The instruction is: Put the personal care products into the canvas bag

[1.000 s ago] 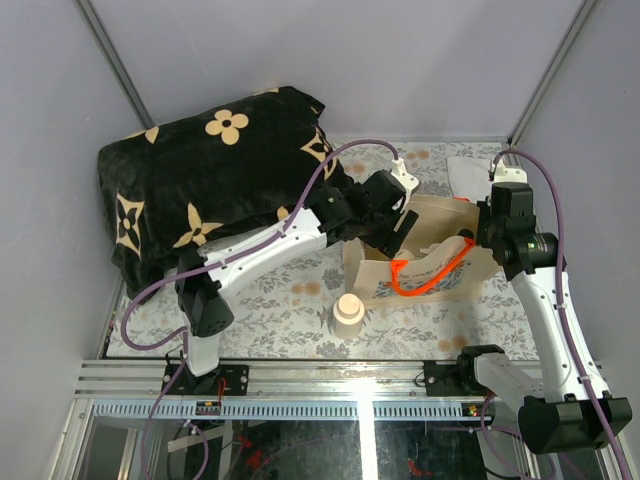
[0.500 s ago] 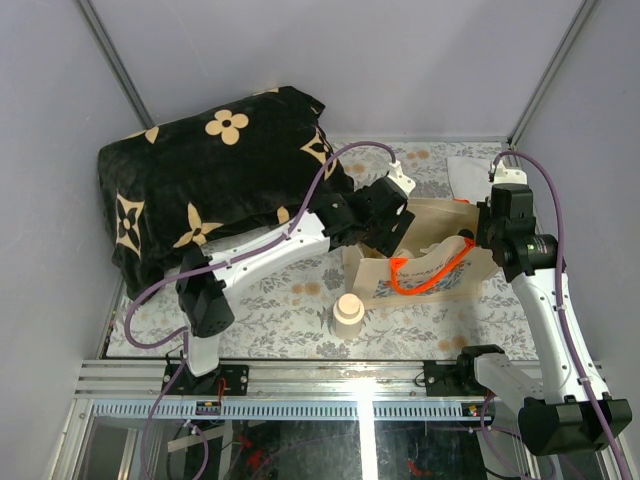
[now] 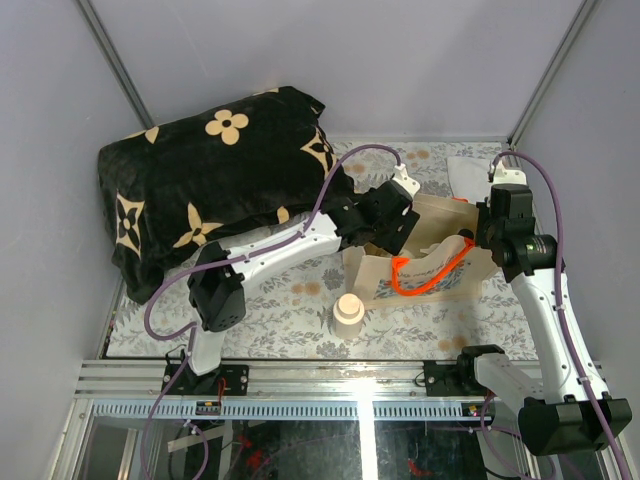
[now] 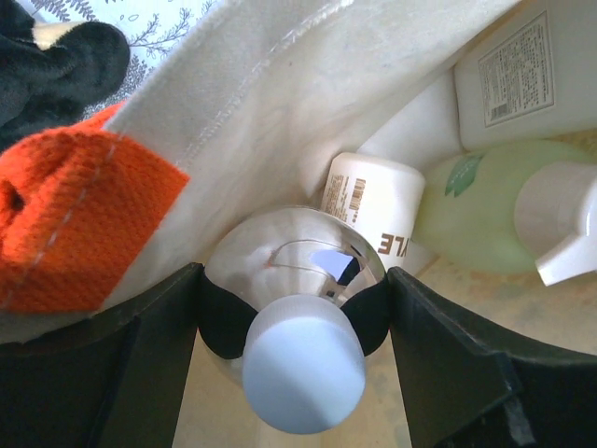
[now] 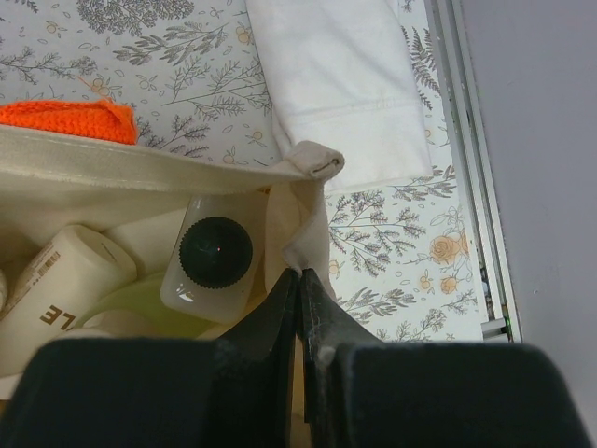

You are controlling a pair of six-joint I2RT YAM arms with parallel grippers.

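From above, the canvas bag [image 3: 425,262] is seen standing open at about 3 o'clock from the middle of the table [image 3: 270,335], with its orange handle [image 3: 428,276] draped over the near wall. The left gripper [image 3: 398,222] is held in the bag's mouth at its 10 o'clock corner. The right gripper [image 3: 479,239] is set against the rim at 3 o'clock. One squat cream bottle [image 3: 349,311] is seen upright on the table, just off the bag at 8 o'clock. A black blanket [image 3: 200,185] is heaped at the table's 10 o'clock, and a white cloth [image 3: 466,177] is laid at 1 o'clock from the bag.

In the left wrist view, the clear round bottle [image 4: 298,317] is grasped between the two fingers [image 4: 154,359], inside the bag, with its cap toward the camera. From it, a second cream bottle [image 4: 375,210] is seen at 1 o'clock, the green bottle [image 4: 476,219] at 3 o'clock and the white bottle [image 4: 518,75] at 2 o'clock, all within the bag.

In the right wrist view, the right fingers [image 5: 280,313] are clenched together on the fabric of the bag's rim. The white bottle's dark cap is found at 9 o'clock from the fingertips.
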